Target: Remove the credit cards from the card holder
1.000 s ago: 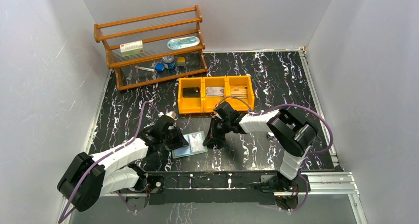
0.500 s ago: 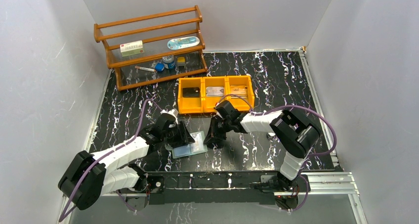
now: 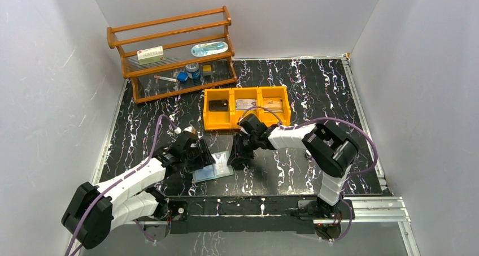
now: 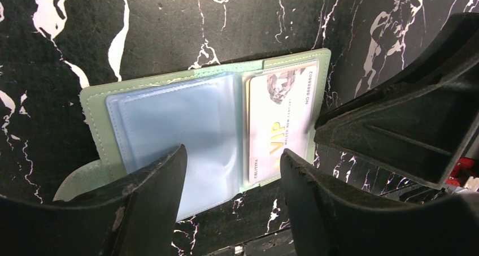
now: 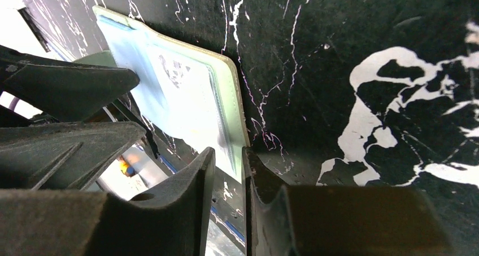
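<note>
Now both pairs of jaws have parted since a second ago. The left gripper (image 4: 231, 171) stands wide open over the spread card holder (image 4: 169, 115), and the right gripper (image 5: 227, 154) is barely open at its 3 o'clock edge; neither holds anything. At the holder's 12 o'clock, the orange bin (image 3: 247, 122) contains a dark item (image 3: 218, 105), a silvery card (image 3: 245, 104) and a tan card (image 3: 273, 104), while one credit card (image 4: 279, 120) sits in the holder.

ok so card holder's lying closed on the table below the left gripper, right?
Not closed: the card holder lies open on the table below the left gripper. The left wrist view shows its clear sleeves spread, a card inside one.
</note>
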Controlling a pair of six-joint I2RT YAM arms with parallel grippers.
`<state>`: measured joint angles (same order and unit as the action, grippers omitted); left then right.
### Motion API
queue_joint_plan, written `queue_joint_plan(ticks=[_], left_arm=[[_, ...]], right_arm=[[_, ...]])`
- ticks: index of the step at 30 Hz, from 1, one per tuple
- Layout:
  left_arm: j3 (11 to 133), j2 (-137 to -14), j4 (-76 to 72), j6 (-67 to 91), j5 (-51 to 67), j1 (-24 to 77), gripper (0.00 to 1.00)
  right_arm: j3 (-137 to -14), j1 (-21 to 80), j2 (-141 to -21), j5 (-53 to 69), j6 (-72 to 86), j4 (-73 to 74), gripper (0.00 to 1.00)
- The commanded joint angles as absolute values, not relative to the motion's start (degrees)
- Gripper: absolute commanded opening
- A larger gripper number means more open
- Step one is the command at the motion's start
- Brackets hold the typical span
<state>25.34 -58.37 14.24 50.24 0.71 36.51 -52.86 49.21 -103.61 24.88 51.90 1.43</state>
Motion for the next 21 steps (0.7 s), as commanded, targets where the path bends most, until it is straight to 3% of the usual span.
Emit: queue_joint_plan(ticks=[1, 11, 21], left_arm=[[23.06, -59.60, 17.08, 51.91, 0.07, 36.63, 0.58], [20.73, -59.08, 15.56, 52.91, 0.54, 36.65, 0.54], [20.98, -58.64, 15.82, 52.73, 0.69, 36.65, 0.53]], right_arm=[[-53.54, 50.30, -103.72, 21.34, 51.90, 2.97, 0.32], [-58.74, 51.33, -98.39, 15.48, 47.32, 10.04, 0.35], [-60.70, 53.24, -106.25, 18.10, 48.16, 9.91, 0.39]])
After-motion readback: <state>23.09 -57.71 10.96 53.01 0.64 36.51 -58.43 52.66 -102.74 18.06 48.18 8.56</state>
